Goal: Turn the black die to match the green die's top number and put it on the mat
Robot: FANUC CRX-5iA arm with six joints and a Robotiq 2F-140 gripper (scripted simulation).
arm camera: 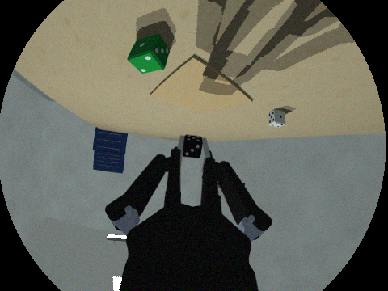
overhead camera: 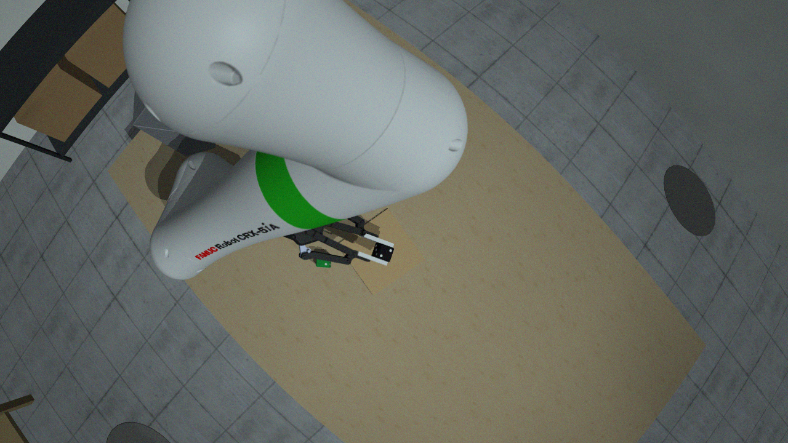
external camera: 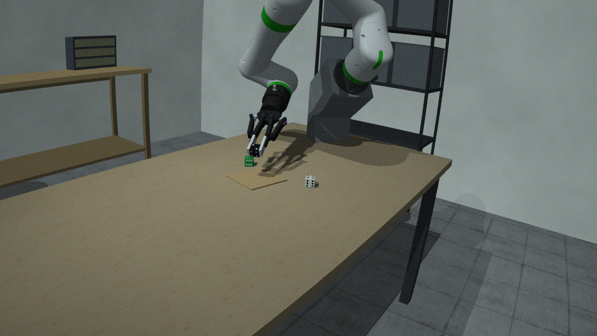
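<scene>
Around me: one long wooden table (external camera: 125,250) on dark legs, carrying one white die (external camera: 309,181) that sits flat, apart from the other items on the board. Behind my mount I count one black metal shelf rack (external camera: 429,95) against the wall, and to the far side one wooden bench (external camera: 75,75) with a lower shelf and a small grey drawer box (external camera: 91,52) on top. Underfoot, grey tiled floor (external camera: 521,283), with two dark round patches (overhead camera: 688,200) seen from above.
</scene>
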